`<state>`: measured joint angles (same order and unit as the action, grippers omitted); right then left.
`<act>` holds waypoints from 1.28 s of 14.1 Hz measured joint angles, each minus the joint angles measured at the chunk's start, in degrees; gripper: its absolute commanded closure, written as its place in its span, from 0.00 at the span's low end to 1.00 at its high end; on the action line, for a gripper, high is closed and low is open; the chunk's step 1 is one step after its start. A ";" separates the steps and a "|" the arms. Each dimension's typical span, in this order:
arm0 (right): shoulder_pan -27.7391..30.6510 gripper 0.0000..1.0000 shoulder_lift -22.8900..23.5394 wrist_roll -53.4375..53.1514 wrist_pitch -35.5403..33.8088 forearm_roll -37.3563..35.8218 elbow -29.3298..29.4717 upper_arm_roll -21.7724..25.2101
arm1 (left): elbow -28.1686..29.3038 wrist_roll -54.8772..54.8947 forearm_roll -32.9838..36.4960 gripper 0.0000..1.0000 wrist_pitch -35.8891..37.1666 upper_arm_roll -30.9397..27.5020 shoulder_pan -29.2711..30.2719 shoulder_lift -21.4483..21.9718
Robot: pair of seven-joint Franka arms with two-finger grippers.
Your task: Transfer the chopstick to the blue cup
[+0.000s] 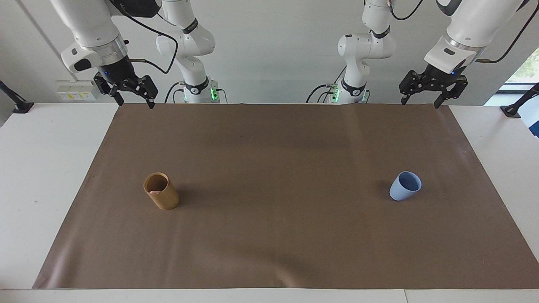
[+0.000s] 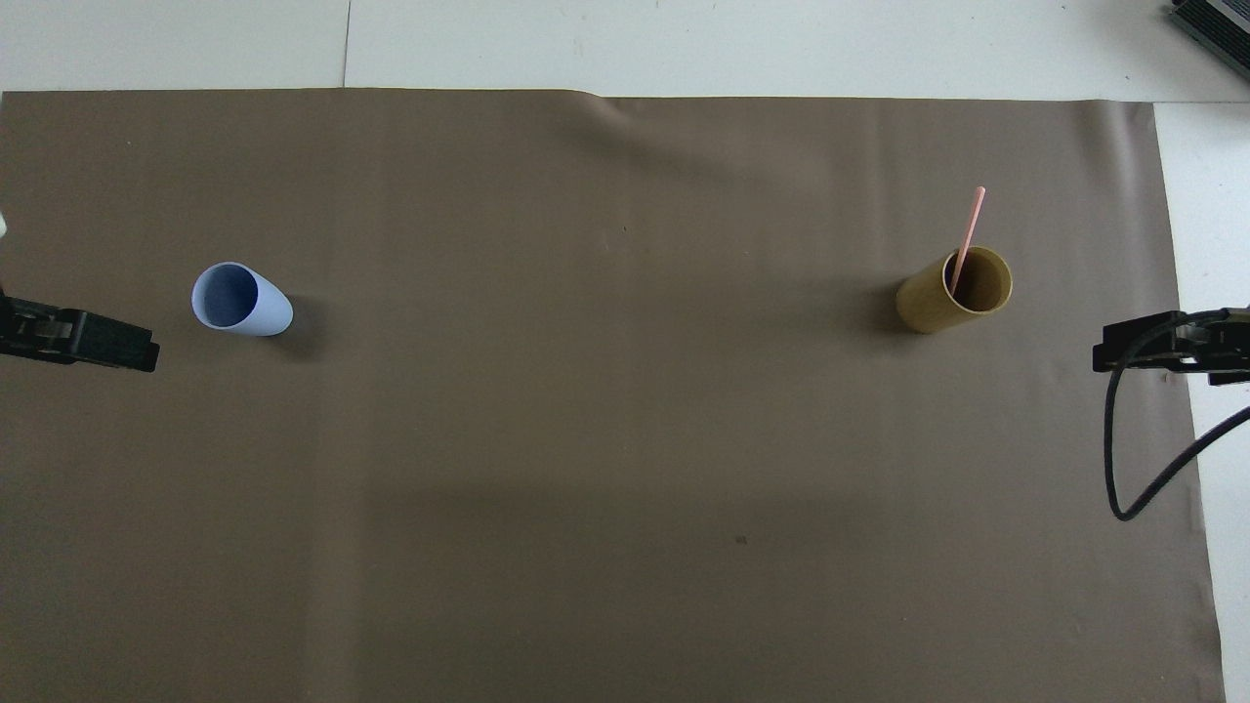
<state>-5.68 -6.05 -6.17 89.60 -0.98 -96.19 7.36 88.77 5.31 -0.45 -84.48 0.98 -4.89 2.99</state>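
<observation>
One pale pink chopstick [image 2: 968, 239] stands in the tan cylindrical holder [image 2: 955, 290] and leans away from the robots. In the facing view only its pink tip [image 1: 154, 192] shows in the holder's [image 1: 161, 191] mouth. The holder stands upright toward the right arm's end of the mat. The blue cup [image 1: 405, 186] stands upright and empty toward the left arm's end; it also shows in the overhead view [image 2: 240, 300]. My right gripper [image 1: 134, 103] hangs open and empty high over the mat's right side. My left gripper [image 1: 421, 103] does the same over the left side. Both arms wait, apart from the cups.
A brown mat [image 1: 269, 235] covers most of the white table [image 1: 42, 168]. Parts of the left gripper [image 2: 98, 342] and the right gripper [image 2: 1152, 347] show at the overhead view's side edges. A black cable [image 2: 1123, 459] loops below the right one.
</observation>
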 measured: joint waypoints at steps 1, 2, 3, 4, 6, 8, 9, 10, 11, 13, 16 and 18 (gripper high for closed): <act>0.00 0.00 0.00 0.00 0.00 0.00 0.00 0.00 | 0.00 0.00 0.00 0.00 0.00 0.00 0.00 0.00; 0.00 0.00 0.00 0.00 0.00 0.00 0.00 0.00 | 0.00 0.00 0.00 0.00 0.00 0.00 0.00 0.00; 0.00 0.00 0.00 0.00 0.00 0.00 0.00 0.00 | 0.00 0.00 0.00 0.00 0.00 0.00 0.00 0.00; 0.00 0.00 0.00 0.00 0.11 0.00 0.00 0.00 | 0.00 0.00 0.00 0.00 0.00 0.00 0.00 0.00; 0.00 0.00 0.00 0.00 0.47 0.00 0.00 0.00 | 0.00 0.00 0.00 0.00 0.00 -0.04 0.00 0.00; 0.00 0.00 0.00 0.00 0.52 0.00 0.00 0.00 | 0.00 -0.01 0.00 0.00 0.00 -0.34 0.01 0.00; 0.00 0.00 0.00 0.00 0.52 0.00 0.00 0.00 | 0.00 -0.01 0.00 0.00 0.00 -0.64 0.02 0.00; 0.00 0.00 0.00 0.00 0.52 0.00 0.00 0.00 | 0.00 -0.01 0.00 0.00 0.00 -0.91 0.05 0.00; 0.00 0.00 0.00 0.00 0.52 0.00 -0.01 0.00 | 0.00 -0.01 0.00 0.00 0.00 -1.12 0.08 0.00; 0.00 0.00 0.00 0.00 0.52 0.00 -0.01 0.00 | 0.00 -0.01 0.00 0.00 0.00 -1.22 0.09 0.00; 0.00 0.00 0.00 0.00 0.52 0.00 -0.01 0.00 | 0.00 -0.02 0.00 0.00 1.95 -1.21 0.09 0.02; 0.00 0.00 0.00 0.00 0.52 0.00 -0.01 0.00 | 0.00 -0.05 0.00 0.00 2.82 -1.24 0.09 0.06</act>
<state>-5.68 -6.05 -6.17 90.13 -0.98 -96.20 7.36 88.77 5.26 -0.45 -81.66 -0.26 -4.79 3.05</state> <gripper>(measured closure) 0.000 0.000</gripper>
